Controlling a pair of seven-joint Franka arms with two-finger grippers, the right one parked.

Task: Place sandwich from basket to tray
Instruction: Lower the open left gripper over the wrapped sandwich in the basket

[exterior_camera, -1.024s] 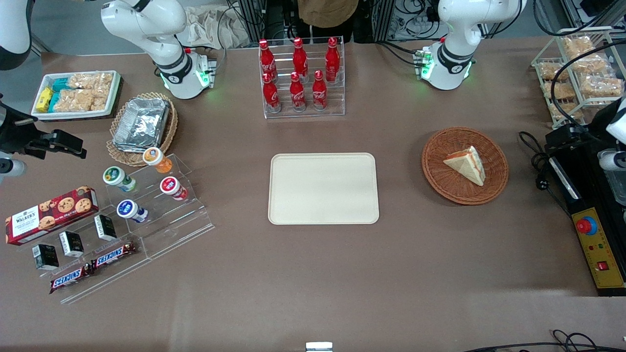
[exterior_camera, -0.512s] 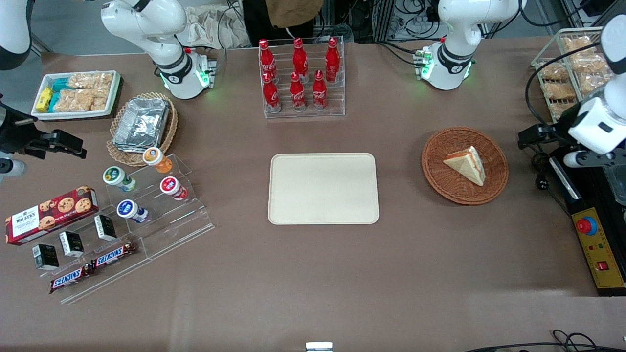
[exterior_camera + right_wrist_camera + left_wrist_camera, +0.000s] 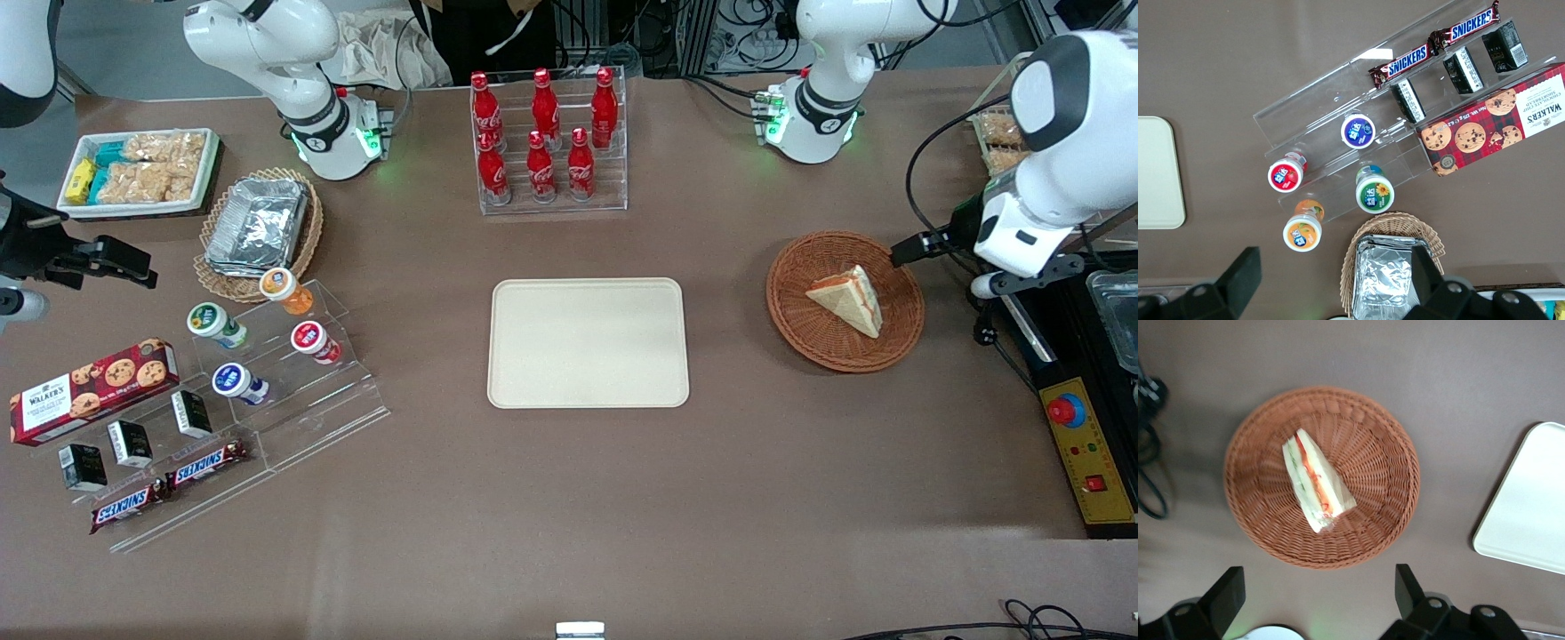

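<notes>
The sandwich (image 3: 846, 299) is seen lying in the basket (image 3: 800, 313) at right of frame, the tray (image 3: 587, 342) sitting mid-desk. The gripper (image 3: 1318, 600) is moving in toward the basket, jaws spread wide, nothing held. Soft, squishy bread probably, so it's best pinched gently across the flat bread faces.

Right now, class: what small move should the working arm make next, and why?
Probably ease the gripper down over the sandwich. The sandwich lies untouched in the basket, the tray holds nothing, and the wrist view shows the open gripper high up by the basket's rim and apart from the sandwich.
</notes>
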